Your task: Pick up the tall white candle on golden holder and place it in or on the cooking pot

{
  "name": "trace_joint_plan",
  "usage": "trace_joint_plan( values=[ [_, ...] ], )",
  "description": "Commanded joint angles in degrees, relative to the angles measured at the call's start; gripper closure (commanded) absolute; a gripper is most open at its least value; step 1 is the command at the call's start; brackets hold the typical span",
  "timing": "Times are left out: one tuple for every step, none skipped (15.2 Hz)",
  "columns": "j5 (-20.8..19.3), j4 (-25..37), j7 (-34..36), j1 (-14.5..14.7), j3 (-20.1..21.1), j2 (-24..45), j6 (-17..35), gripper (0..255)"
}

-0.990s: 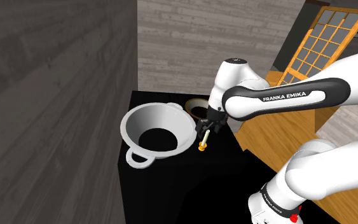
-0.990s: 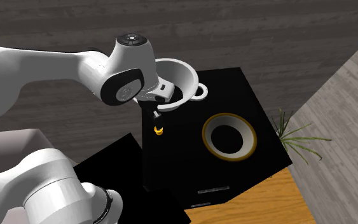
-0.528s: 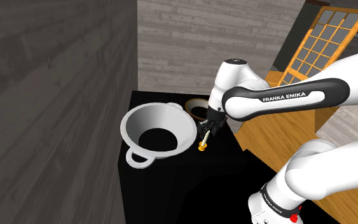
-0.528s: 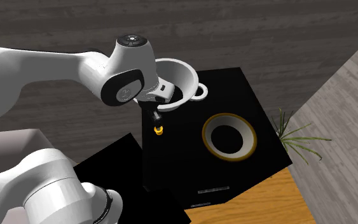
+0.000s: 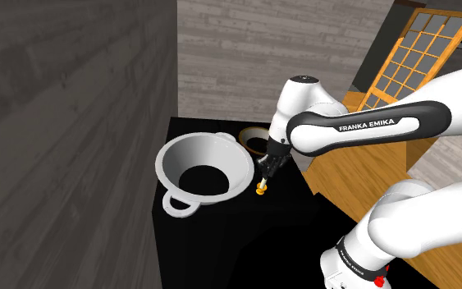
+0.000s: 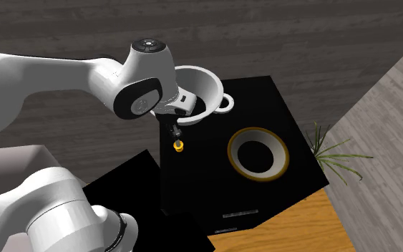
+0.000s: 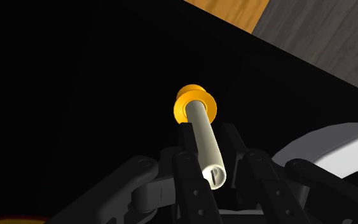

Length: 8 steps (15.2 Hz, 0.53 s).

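The candle (image 7: 206, 143) is a slim white stick on a small golden holder (image 7: 195, 105). It stands on the black table top, just beside the rim of the pale grey cooking pot (image 5: 203, 168). My gripper (image 7: 209, 145) is shut on the candle's upper shaft, a black finger pressed to each side. In the shoulder view the gripper (image 5: 267, 168) comes down onto the candle (image 5: 263, 182) from above. The second exterior view has the golden holder (image 6: 178, 146) below the hand and the pot (image 6: 201, 91) behind it.
A pale grey bowl with a golden rim (image 6: 258, 152) sits on the same black table (image 6: 278, 179), on the candle's side away from the pot. A grey plank wall rises behind the table. A wooden surface (image 5: 360, 176) borders the table beyond the arm.
The fingers have drawn together from wide apart until they clasp the candle. The arm and the candle have stayed in place.
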Motion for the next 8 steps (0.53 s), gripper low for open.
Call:
trace_joint_plan(
  values=[
    [0.0, 0.0, 0.0, 0.0, 0.0, 0.0, 0.0, 255],
    [-0.1, 0.5, 0.0, 0.0, -0.1, -0.5, -1.0, 255],
    [-0.1, 1.0, -0.1, 0.0, -0.3, -1.0, -1.9, 255],
    [-0.2, 1.5, -0.1, 0.0, -0.4, -1.4, -2.9, 255],
    [-0.2, 2.0, -0.1, 0.0, -0.5, -1.8, -3.8, 255],
    [-0.3, 2.5, -0.1, 0.0, -0.7, -2.2, -4.8, 255],
    [-0.4, 3.1, -0.2, 0.0, -0.8, -2.6, -5.7, 255],
    [-0.5, 3.6, -0.2, 0.0, -0.9, -3.0, -6.6, 255]
  ],
)
